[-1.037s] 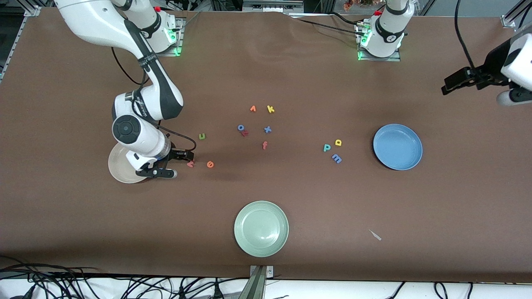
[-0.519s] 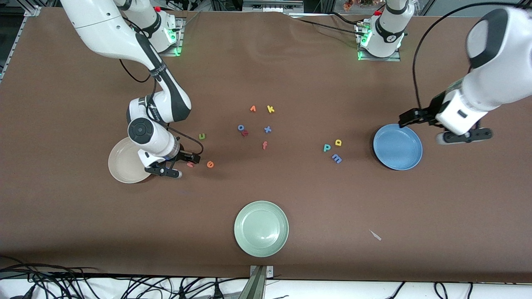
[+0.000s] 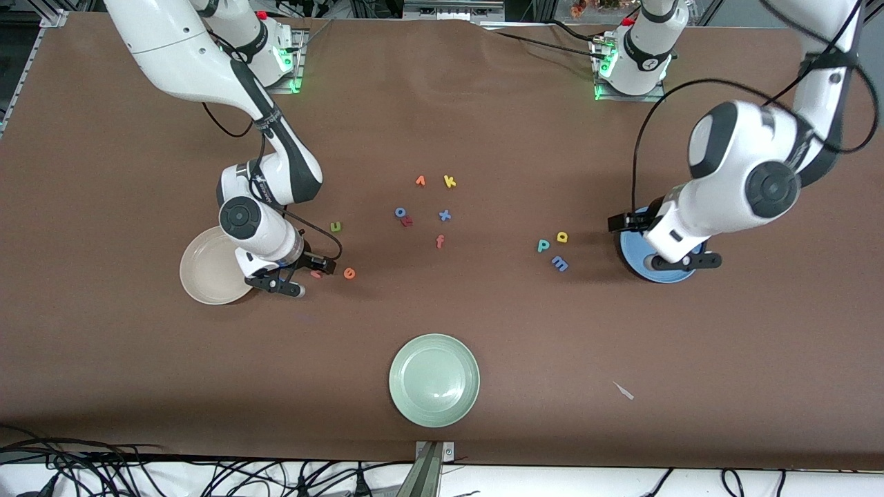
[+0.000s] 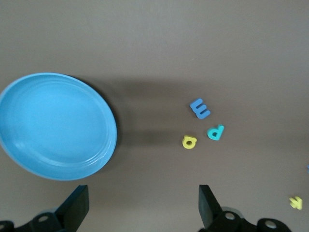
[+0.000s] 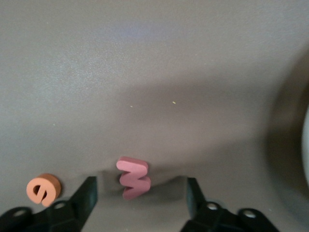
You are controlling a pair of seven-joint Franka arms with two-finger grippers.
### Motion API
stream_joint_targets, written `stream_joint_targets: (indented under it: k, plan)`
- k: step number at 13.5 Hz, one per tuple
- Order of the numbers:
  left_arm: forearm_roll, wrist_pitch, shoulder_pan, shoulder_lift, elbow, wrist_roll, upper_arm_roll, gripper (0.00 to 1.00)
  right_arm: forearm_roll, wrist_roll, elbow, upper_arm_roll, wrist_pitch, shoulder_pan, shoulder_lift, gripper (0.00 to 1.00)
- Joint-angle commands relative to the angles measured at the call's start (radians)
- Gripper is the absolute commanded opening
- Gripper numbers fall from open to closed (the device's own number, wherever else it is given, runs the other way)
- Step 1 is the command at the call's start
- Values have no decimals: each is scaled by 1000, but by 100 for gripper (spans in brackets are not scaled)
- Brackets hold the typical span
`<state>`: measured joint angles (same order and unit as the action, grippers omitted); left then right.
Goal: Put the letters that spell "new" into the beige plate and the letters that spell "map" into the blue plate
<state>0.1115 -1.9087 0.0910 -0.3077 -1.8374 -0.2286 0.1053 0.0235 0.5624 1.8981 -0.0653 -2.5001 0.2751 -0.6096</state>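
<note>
Lying on the brown table (image 3: 483, 110) are three plates and twelve small foam letters. One beige plate (image 3: 204, 273) is sitting at the middle left of the front view, one blue plate (image 3: 632, 266) at the middle right, and one green plate (image 3: 434, 379) at the lower centre.

Of the "new" letters, the green n (image 3: 335, 226) is lying alone above the other two in the frame. The orange e (image 3: 349, 273) and the salmon w (image 3: 316, 274) are lying side by side, just right of the beige plate. The right gripper (image 3: 304, 269) is standing low around the w. In the right wrist view, its two fingers (image 5: 87, 193) are standing apart on both sides of the w (image 5: 133, 178), not yet touching it, and the e (image 5: 44, 189) is lying just outside one finger.

The three "map" letters are lying together left of the blue plate: the yellow a (image 3: 562, 237), the teal p (image 3: 543, 245) and the blue m (image 3: 559, 263). The left gripper (image 3: 673, 259) is hanging over the blue plate with fingers (image 4: 77, 205) wide open and empty.

Six other letters are lying in one group at the upper centre: one orange v-shape (image 3: 420, 181), one yellow k (image 3: 449, 181), one blue o (image 3: 400, 212) touching one small red letter (image 3: 407, 221), one blue x (image 3: 445, 215) and one red f (image 3: 440, 241). No plate is holding any letter.
</note>
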Motion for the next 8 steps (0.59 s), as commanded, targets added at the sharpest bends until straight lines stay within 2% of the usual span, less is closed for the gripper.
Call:
stream_joint_targets:
  k: [1, 3, 5, 7, 8]
  plan:
    - [10, -77, 25, -69, 9, 11, -7, 100, 38, 1, -8, -4, -20, 3, -15, 58]
    - [17, -214, 50, -77, -66, 0, -7, 100, 39, 4, -13, -4, -19, 3, -15, 32]
    - [19, -352, 87, -79, -155, -4, -6, 100, 39, 4, -13, -4, -17, 3, -18, 11]
    - [19, -464, 125, -82, -222, -30, -7, 100, 39, -2, -17, -4, -13, 3, -18, 0]
    - [19, -489, 134, -91, -241, -49, -6, 100, 39, -4, -40, -4, 7, 3, -16, 0]
